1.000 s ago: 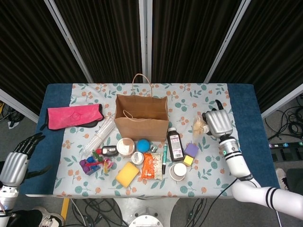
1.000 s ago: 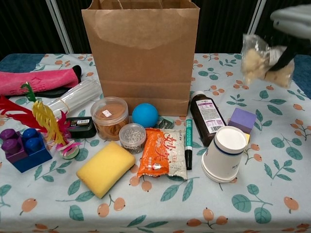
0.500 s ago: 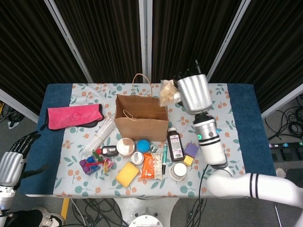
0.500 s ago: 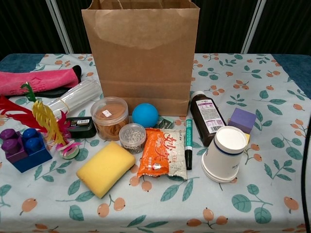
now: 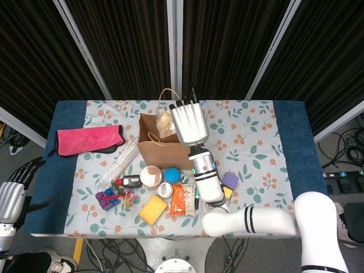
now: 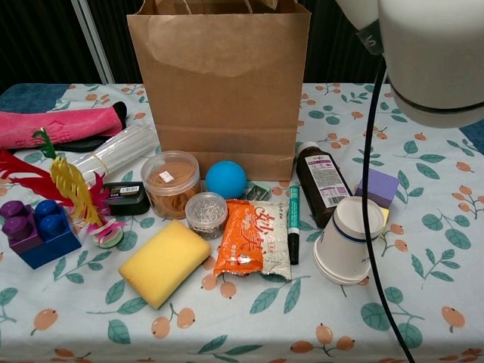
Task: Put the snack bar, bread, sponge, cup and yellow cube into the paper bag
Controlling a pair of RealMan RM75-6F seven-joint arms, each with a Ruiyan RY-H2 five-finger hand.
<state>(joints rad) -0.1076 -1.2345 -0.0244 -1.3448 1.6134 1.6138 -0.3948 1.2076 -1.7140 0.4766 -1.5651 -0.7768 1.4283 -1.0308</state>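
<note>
- The right hand, silver and seen from its back in the head view, hangs over the open mouth of the brown paper bag and holds the clear-wrapped bread at its left side. How tightly the fingers close on the wrap cannot be told, since the back of the hand hides them.
- The relation that matters: the bread sits directly above the bag's opening, toward its right half, so my judgement is that the release path is straight down.
- The bag stands upright near the middle of the tabletop, toward the far edge, its twisted handles up.
- The left hand rests well off the table's left edge, fingers apart and empty; the right is plainly the nearer one.
- Not yet bagged, all toward the near edge:
  - the yellow rectangular sponge
  - the orange snack bar packet
  - the white paper cup, standing on end
  - the small yellow cube, tucked just beside a purple block at the right.
</note>
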